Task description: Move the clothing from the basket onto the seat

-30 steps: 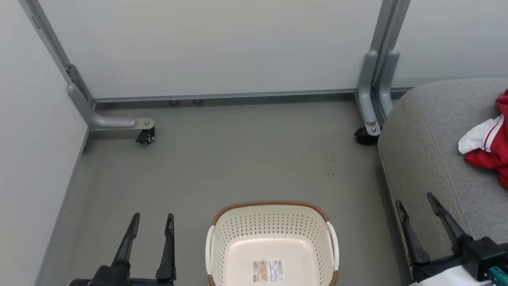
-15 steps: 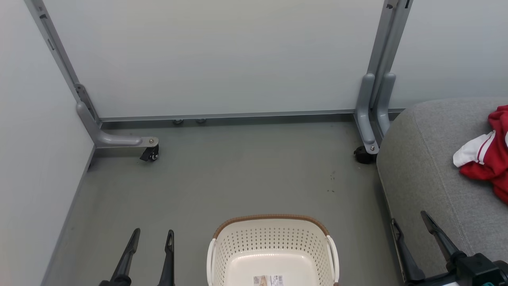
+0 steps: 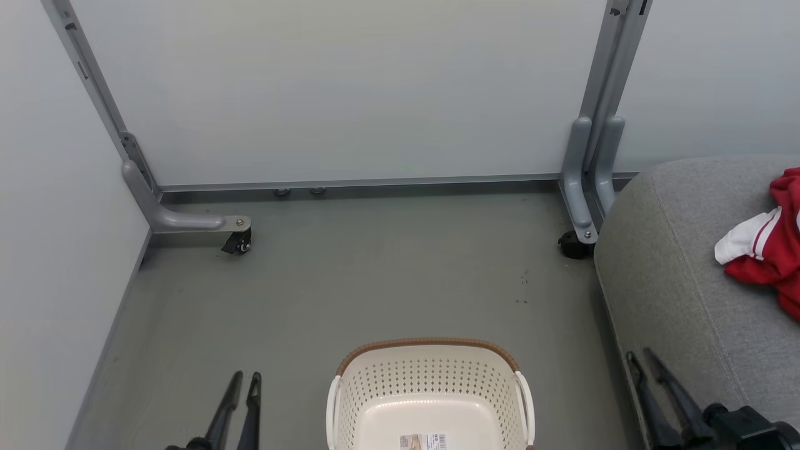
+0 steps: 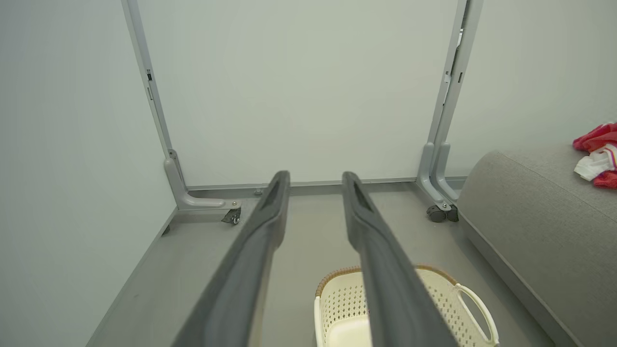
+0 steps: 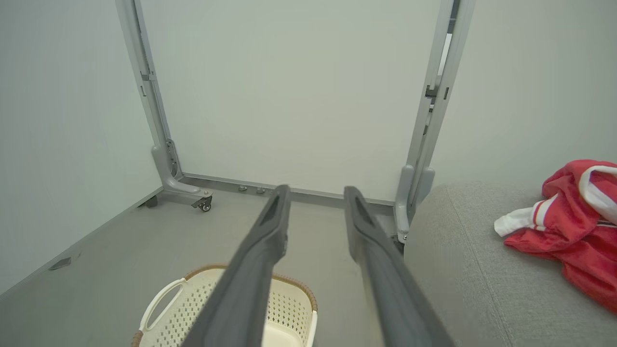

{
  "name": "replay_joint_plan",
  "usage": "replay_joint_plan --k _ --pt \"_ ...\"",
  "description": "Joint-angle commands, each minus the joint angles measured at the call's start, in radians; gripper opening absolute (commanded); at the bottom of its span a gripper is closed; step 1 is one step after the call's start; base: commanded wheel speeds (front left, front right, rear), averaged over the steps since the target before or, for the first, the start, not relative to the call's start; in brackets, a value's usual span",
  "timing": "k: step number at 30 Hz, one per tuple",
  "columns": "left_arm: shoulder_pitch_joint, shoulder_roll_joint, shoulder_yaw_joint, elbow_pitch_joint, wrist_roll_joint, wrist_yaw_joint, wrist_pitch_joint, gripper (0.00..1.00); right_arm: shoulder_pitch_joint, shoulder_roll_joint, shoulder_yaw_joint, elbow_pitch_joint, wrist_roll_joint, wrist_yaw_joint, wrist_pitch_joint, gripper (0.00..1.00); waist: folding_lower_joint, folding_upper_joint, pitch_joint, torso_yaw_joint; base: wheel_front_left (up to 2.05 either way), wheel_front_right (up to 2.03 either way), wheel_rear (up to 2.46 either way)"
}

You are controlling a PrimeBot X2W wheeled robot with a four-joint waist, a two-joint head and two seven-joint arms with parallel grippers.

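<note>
Since the clothing (image 3: 767, 262) already lies crumpled on the seat (image 3: 662, 300) and the basket (image 3: 431, 375) sits bare, I judge it light, limp and quick to drape; I'd pinch a bunched fold. Both jaws stand half parted, grasping nothing.

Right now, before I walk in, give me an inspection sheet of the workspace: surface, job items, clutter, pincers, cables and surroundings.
Surface: grey floor, a few small dark specks.
Job's things: cream perforated plastic basket with brown rim on the floor, no clothing in the part seen; red and white fabric clothing crumpled on the large grey upholstered seat.
Clutter: nothing seen.
Pincers: left pincer and right pincer both narrowly parted, holding nothing.
Cables: nothing seen.
Surroundings: pale partition panels on grey metal frames with castors.
</note>
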Motion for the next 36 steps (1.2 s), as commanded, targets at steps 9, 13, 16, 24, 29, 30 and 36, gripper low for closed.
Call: replay_joint_plan --k 9,13,16,24,29,30,36 --pt "-0.022 0.007 0.006 0.038 -0.121 0.001 0.020 0.00 -0.021 0.011 0.002 0.048 0.117 0.000 0.023 0.00 0.0001 0.0000 0.005 -0.003 0.00 0.00 0.00" --pt "-0.041 0.011 0.012 0.049 -0.206 0.000 0.035 0.00 -0.040 0.010 -0.001 0.062 0.198 0.000 0.039 0.00 0.0001 0.0000 0.008 -0.005 0.00 0.00 0.00" --pt "-0.055 0.014 0.016 0.057 -0.263 -0.001 0.045 0.00 -0.053 0.010 -0.003 0.072 0.255 0.000 0.050 0.00 0.0001 0.0000 0.011 -0.007 0.00 0.00 0.00" --pt "-0.091 0.022 0.027 0.078 -0.417 -0.004 0.075 0.00 -0.088 0.010 -0.011 0.098 0.404 0.000 0.081 0.00 0.0001 0.0000 0.018 -0.012 0.00 0.00 0.00" --pt "-0.111 0.025 0.034 0.089 -0.501 -0.005 0.091 0.00 -0.106 0.011 -0.015 0.111 0.485 0.000 0.098 0.00 0.0001 0.0000 0.022 -0.014 0.00 0.00 0.00" --pt "-0.115 0.026 0.035 0.092 -0.520 -0.005 0.095 0.00 -0.110 0.011 -0.017 0.115 0.503 0.000 0.102 0.00 0.0001 0.0000 0.023 -0.015 0.00 0.00 0.00" --pt "-0.137 0.029 0.045 0.102 -0.615 -0.006 0.114 0.00 -0.132 0.012 -0.023 0.130 0.596 -0.001 0.123 0.00 0.0001 0.0000 0.028 -0.018 0.00 0.00 0.00"
